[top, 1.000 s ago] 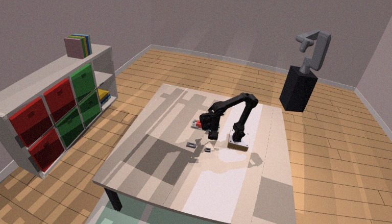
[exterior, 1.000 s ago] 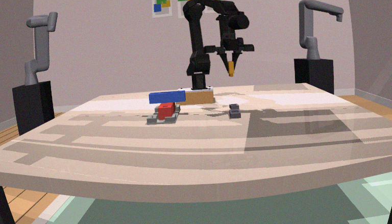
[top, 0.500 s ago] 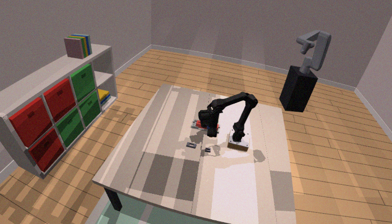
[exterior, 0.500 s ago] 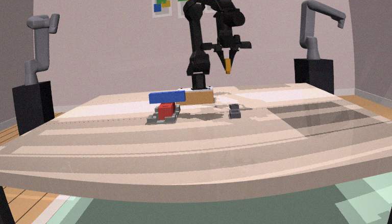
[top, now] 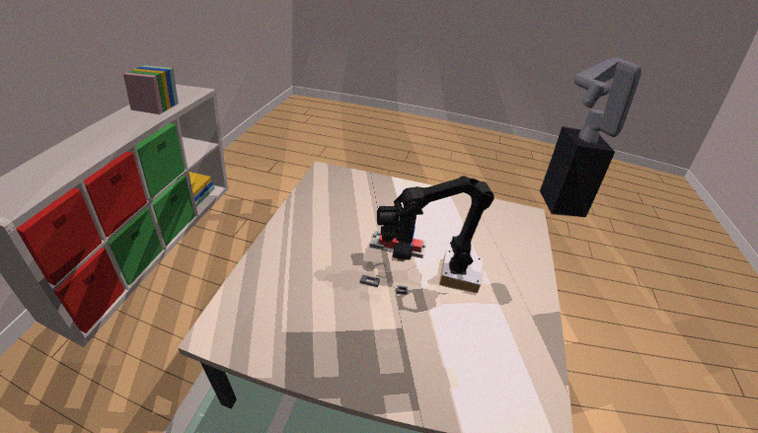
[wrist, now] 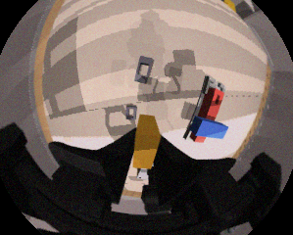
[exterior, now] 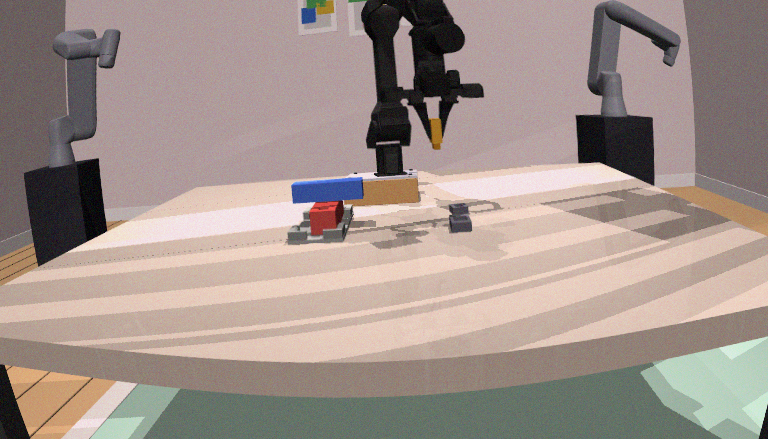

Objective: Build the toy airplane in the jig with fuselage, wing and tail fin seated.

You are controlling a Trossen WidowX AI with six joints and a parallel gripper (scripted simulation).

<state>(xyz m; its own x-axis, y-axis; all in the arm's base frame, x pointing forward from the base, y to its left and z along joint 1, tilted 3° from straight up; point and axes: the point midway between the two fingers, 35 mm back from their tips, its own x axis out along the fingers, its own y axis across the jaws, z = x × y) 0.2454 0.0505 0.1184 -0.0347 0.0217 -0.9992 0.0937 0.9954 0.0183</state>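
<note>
My gripper (exterior: 434,123) (wrist: 145,132) is shut on the yellow tail fin (exterior: 435,135) (wrist: 146,134), which hangs upright, high above the table. The red fuselage (top: 416,245) (exterior: 325,221) (wrist: 212,104) lies in the grey cradle (top: 375,245) (exterior: 297,235) (wrist: 197,110). The blue wing (exterior: 327,189) (wrist: 210,128) lies across the top of the fuselage; the top and exterior views do not show its tab. The tail socket (wrist: 218,100) shows as a dark slot on the fuselage and holds nothing. In the top view the arm hides the fingers, the fin and most of the wing.
A larger dark holder (top: 369,278) (exterior: 460,223) (wrist: 144,70) and a smaller dark holder (top: 402,290) (exterior: 458,208) (wrist: 134,109) stand on the table, both empty. The arm's base block (top: 459,282) (exterior: 390,191) is behind the cradle and wing.
</note>
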